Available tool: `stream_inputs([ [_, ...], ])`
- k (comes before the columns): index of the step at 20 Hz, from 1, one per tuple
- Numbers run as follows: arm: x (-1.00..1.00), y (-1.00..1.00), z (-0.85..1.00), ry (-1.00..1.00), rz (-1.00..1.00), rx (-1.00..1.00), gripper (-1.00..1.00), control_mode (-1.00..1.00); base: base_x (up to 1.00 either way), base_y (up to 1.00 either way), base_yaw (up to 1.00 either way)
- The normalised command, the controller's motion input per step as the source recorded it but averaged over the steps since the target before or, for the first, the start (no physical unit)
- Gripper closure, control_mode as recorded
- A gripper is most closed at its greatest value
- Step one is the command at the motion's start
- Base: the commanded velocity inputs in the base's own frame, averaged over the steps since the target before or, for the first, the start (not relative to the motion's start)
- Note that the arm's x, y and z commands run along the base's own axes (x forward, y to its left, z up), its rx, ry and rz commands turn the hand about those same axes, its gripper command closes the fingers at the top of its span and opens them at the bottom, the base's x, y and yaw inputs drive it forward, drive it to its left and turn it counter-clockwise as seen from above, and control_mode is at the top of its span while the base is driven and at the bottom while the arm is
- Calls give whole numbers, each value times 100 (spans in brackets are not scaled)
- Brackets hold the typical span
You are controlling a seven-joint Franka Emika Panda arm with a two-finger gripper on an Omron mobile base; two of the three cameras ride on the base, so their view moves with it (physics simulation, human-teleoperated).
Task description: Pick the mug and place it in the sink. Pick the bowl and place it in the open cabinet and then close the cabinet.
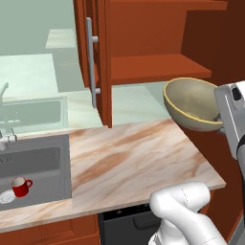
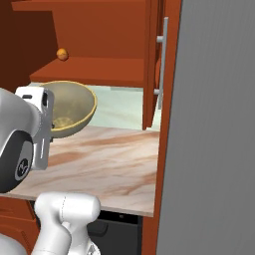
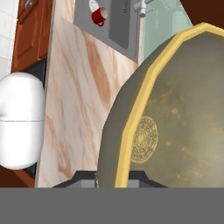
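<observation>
We see our claw (image 3: pixel 118 177) pinching the rim of the bowl (image 1: pixel 194 103), holding it tilted on edge in the air above the right end of the marble table (image 1: pixel 139 158), just below the lower shelf (image 1: pixel 158 67) of the cabinet (image 1: pixel 143 28). The cabinet's doors stand open, one long silver handle (image 1: pixel 91 62) facing us. Well to the left, the mug (image 1: pixel 20 186) sits upright inside the sink (image 1: pixel 48 162), just beside the pale drain (image 1: pixel 6 196).
</observation>
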Motion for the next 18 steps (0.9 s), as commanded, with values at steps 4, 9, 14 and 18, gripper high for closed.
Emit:
stream_inputs([
  [4, 0, 0, 5, -1, 0, -1, 100, -100, 0, 0, 0],
  [9, -3, 0, 25, -6, 0, -3, 100, -100, 0, 0, 0],
  [14, -29, 0, 39, -17, 0, -6, 100, -100, 0, 0, 0],
  [18, -8, 0, 28, -11, 0, -6, 100, -100, 0, 0, 0],
])
